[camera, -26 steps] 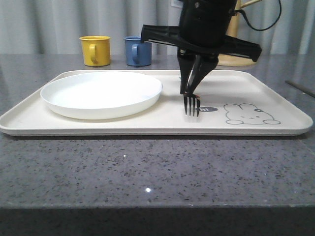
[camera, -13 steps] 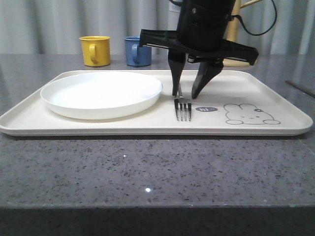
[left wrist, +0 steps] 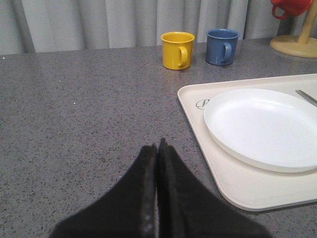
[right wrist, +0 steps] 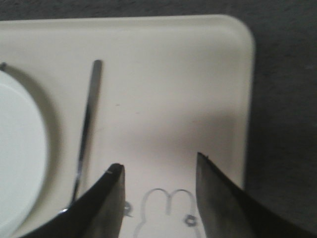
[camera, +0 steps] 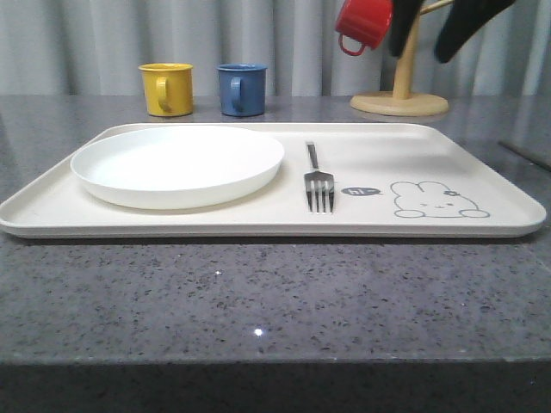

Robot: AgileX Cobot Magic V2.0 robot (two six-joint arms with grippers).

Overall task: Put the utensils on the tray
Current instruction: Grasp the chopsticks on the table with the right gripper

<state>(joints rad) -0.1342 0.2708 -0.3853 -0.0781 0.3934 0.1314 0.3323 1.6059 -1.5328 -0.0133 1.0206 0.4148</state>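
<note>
The silver fork (camera: 318, 185) lies flat on the cream tray (camera: 482, 155), between the white plate and the rabbit drawing (camera: 437, 200), tines toward the front. My right gripper (camera: 420, 53) hangs open high above the tray's right part, holding nothing. From its wrist I see the open gripper (right wrist: 159, 161) over the rabbit drawing (right wrist: 168, 198), with the fork's handle (right wrist: 88, 124) off to one side on the tray (right wrist: 173, 74). My left gripper (left wrist: 157, 145) is shut and empty over the grey counter, beside the tray's (left wrist: 190, 109) left rim. The fork's handle tip (left wrist: 307, 96) peeks in.
A round white plate (camera: 176, 163) fills the tray's left half. A yellow mug (camera: 166, 88) and a blue mug (camera: 241, 89) stand behind the tray. A red mug (camera: 363, 24) hangs on a wooden mug tree (camera: 400, 101) at the back right. A slim dark strip (camera: 527, 155) lies at the counter's far right.
My right gripper opened and let go of the fork, which now lies flat on the tray. The gripper then rose up and to the right.
</note>
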